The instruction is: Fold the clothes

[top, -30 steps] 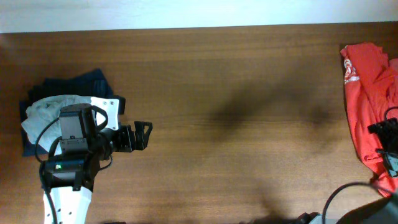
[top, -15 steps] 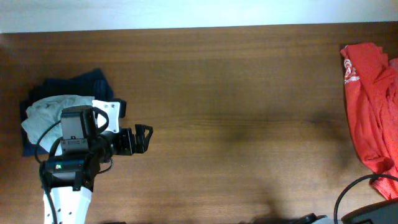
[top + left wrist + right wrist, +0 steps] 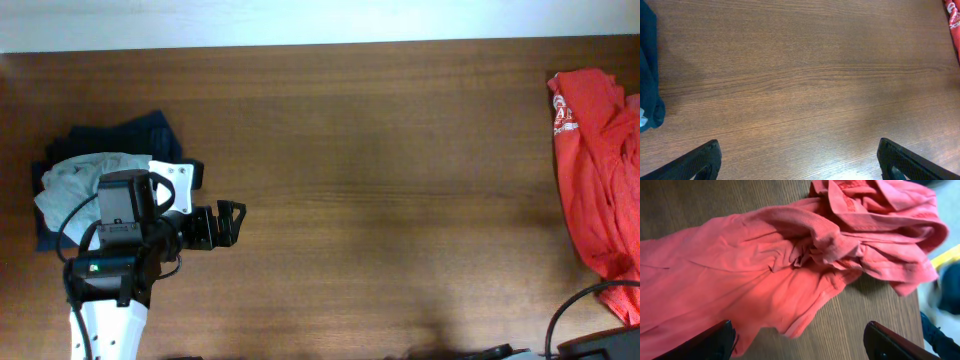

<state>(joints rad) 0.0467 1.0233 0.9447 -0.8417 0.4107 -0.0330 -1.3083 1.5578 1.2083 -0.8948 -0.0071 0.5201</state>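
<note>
An orange-red T-shirt (image 3: 597, 180) with white lettering lies crumpled along the table's right edge. It fills the right wrist view (image 3: 790, 265), bunched and wrinkled. My right gripper (image 3: 800, 342) is open above its hem and holds nothing; it is out of the overhead view. A pale grey garment (image 3: 72, 180) lies on a navy garment (image 3: 130, 135) at the far left. My left gripper (image 3: 232, 221) is open and empty over bare wood, just right of that pile. The navy cloth shows at the left edge of the left wrist view (image 3: 647, 75), with the left gripper (image 3: 800, 162) wide open.
The brown wooden table (image 3: 380, 200) runs between the two piles. A black cable (image 3: 575, 305) curls at the bottom right corner. A yellow object (image 3: 950, 257) and floor show past the table's edge in the right wrist view.
The right gripper has pulled back out of the overhead view at the right edge, leaving the orange-red T-shirt lying there. The left arm has barely moved.
</note>
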